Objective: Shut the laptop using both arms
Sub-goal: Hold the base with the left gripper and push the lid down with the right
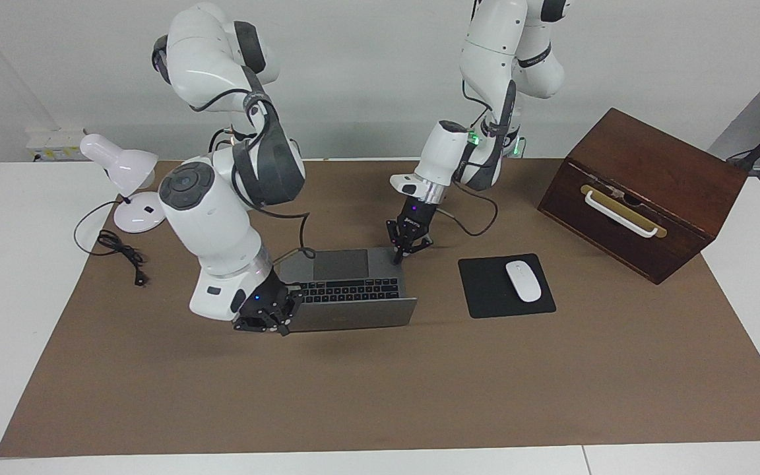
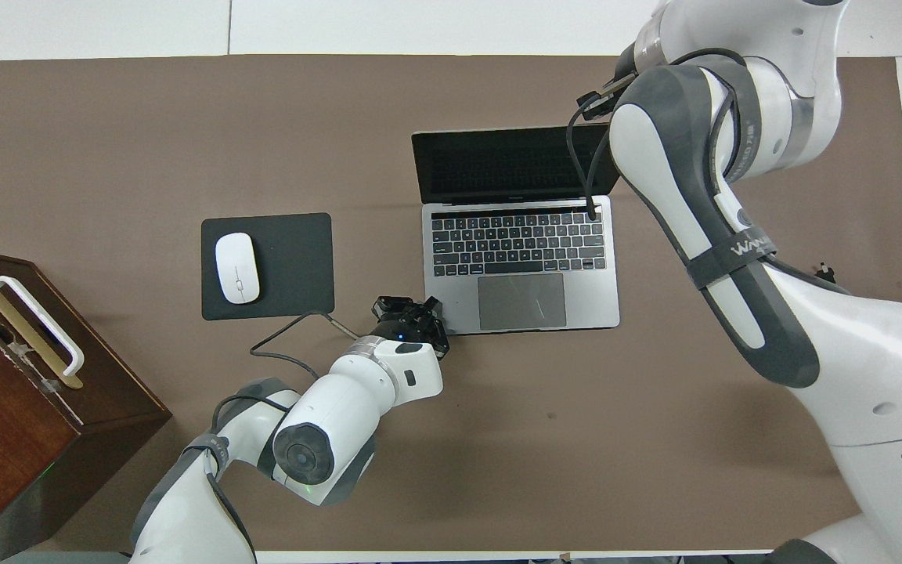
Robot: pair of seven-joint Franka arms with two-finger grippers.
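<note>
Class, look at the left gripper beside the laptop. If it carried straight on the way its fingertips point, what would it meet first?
The left gripper, shut, points steeply down at the laptop. It would likely meet the palm-rest corner nearest the robots, toward the mouse pad; whether it touches already is unclear.

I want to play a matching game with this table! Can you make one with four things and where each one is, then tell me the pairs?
Things:
1. mouse
2. lamp
3. box
4. laptop

Places:
A. at the left arm's end of the table
B. open, in the middle of the mat
C. on the black pad
D. at the right arm's end, with its cable beside it

Pairs: 1-C, 2-D, 3-A, 4-B
</note>
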